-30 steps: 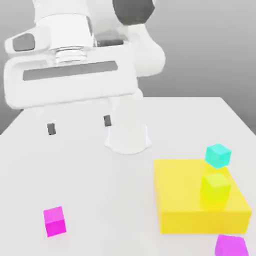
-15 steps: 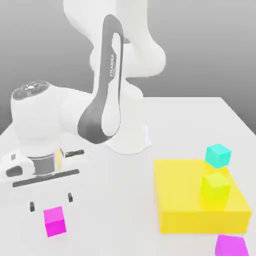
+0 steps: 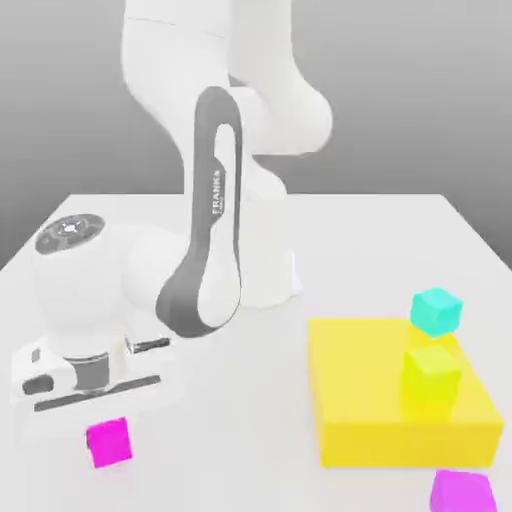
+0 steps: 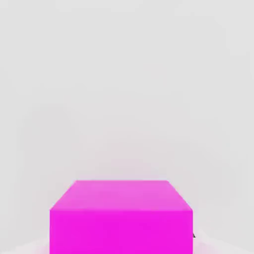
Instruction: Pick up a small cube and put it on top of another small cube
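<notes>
Hovering low over magenta cube [image 3: 108, 441] on table [image 3: 250, 440], exterior view's left | my gripper [image 3: 95, 415]: finger spread unknown, can't tell | risk: off-centre descent clips cube top, shoves it aside | target: magenta cube

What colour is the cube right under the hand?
Magenta cube, clearest in the hand view.

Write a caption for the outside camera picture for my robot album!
Robot gripper low over a magenta cube, beside a yellow block.
</notes>
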### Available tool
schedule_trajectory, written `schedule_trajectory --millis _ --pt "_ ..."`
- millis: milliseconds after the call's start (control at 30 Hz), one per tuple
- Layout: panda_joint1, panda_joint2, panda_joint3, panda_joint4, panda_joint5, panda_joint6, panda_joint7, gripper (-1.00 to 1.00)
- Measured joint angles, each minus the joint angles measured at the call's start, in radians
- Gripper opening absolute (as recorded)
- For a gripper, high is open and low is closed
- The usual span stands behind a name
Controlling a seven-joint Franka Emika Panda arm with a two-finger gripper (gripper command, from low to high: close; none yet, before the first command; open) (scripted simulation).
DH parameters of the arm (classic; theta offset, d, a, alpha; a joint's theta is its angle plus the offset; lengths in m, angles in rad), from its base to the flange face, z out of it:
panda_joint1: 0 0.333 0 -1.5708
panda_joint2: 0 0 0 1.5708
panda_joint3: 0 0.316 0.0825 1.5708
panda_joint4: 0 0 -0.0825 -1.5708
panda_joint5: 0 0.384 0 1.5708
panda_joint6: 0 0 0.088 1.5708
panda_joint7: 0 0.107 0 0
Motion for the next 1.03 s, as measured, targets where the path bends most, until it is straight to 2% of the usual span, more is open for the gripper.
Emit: schedule_trajectory --millis 100,267,433,700,767,900,933,1033 --pt "0.042 -0.085 -0.045 -0.024 -0.080 -0.061 0.055 -1.00" --pt "0.161 -0.219 0.092 -0.079 -0.100 -0.154 -0.045 -1.00" --pt "0.428 -0.385 0.223 -0.144 -0.127 -0.258 -0.175 -1.00" --pt "0.668 -0.671 0.437 -0.252 -0.225 -0.401 -0.338 -1.00" --pt "0.718 -0.688 0.484 -0.278 -0.246 -0.382 -0.365 -1.00" --pt "0.727 -0.576 0.509 -0.315 -0.263 -0.229 -0.366 -1.00" --pt "0.726 -0.557 0.511 -0.320 -0.265 -0.205 -0.365 1.00" --pt "0.726 -0.557 0.511 -0.320 -0.265 -0.205 -0.365 1.00"
